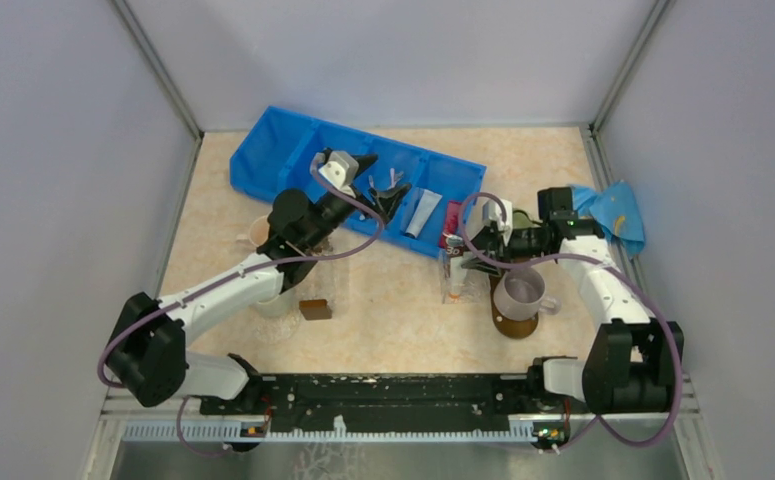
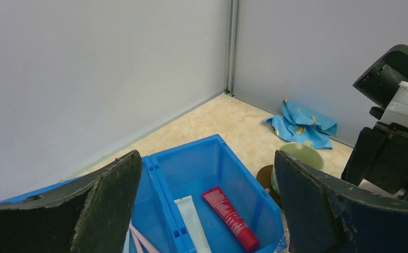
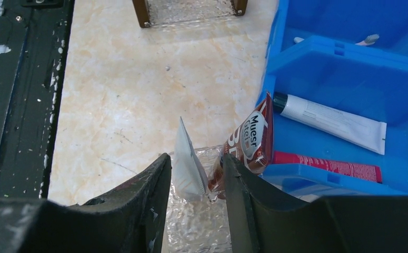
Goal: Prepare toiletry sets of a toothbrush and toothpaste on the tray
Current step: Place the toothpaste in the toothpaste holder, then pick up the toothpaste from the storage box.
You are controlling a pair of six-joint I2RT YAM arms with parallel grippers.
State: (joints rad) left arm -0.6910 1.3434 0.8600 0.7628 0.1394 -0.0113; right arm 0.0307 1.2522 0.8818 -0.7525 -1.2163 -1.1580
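Observation:
The blue bin (image 1: 263, 160) holds pale pink toothbrushes (image 1: 388, 186), a white tube (image 1: 421, 212) and a red tube (image 1: 452, 217). My left gripper (image 1: 385, 196) hangs open and empty above it. Its wrist view shows the white tube (image 2: 193, 221), the red tube (image 2: 230, 216) and the toothbrushes (image 2: 138, 240) between the fingers. My right gripper (image 3: 196, 182) is opening at a clear glass (image 3: 201, 221). The glass holds a white tube (image 3: 188, 163) and a dark brown tube (image 3: 251, 139). The dark brown tray (image 1: 513, 324) lies at the right under a mug (image 1: 519, 290).
A blue cloth (image 1: 613, 215) lies at the back right. A small brown block (image 1: 315, 308), another clear glass (image 1: 319, 262) and pale cups (image 1: 273, 300) stand under my left arm. The black rail (image 1: 393, 392) runs along the near edge.

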